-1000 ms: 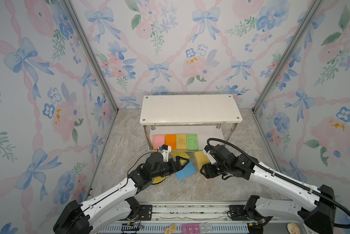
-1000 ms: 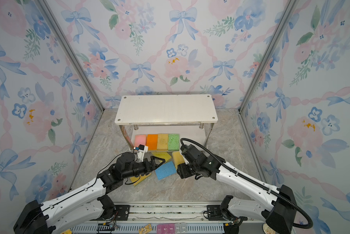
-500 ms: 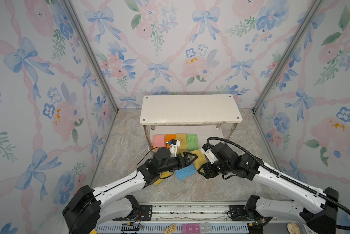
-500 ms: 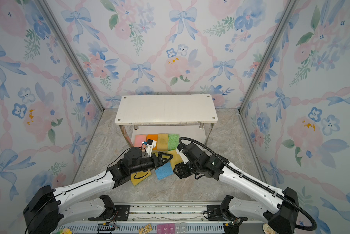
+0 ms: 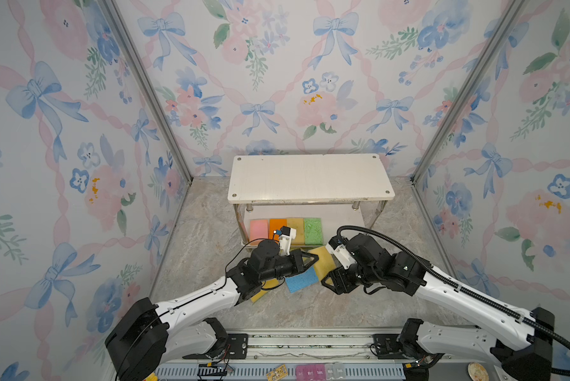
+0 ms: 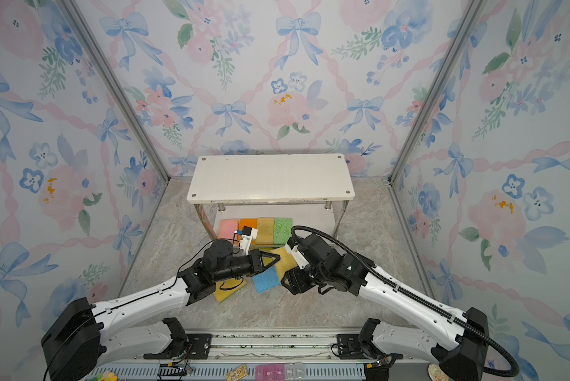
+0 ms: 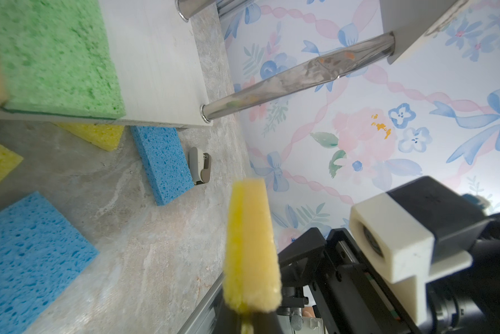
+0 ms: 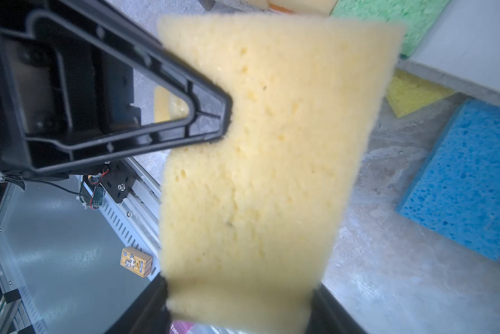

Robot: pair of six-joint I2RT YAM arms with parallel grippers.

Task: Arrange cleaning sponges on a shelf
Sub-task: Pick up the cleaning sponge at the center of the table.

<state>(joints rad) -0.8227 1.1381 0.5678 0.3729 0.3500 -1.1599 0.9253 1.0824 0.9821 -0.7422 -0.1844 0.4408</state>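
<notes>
Mustard foam is being pinched: the mustard sponge is clamped on its broad faces, near one long edge, by the left gripper, whose jaws are closed down fully. Its lower end is bracketed across the width by the right gripper. Both fingers are seen against the sides, but whether any squeeze is applied there cannot be told.

The sponge is held up on edge, clear of the floor, just in front of the shelf. On the lower board a row is laid, from pink across to the green sponge, with bare board left beside the green.

Light, soft, springy handling is to be expected. The foam would be dented by a hard grip and would flop from a corner hold, so a shallow pinch across the flat faces near mid-edge is favoured. Loose on the floor, a blue sponge and a grey clip are noted.
</notes>
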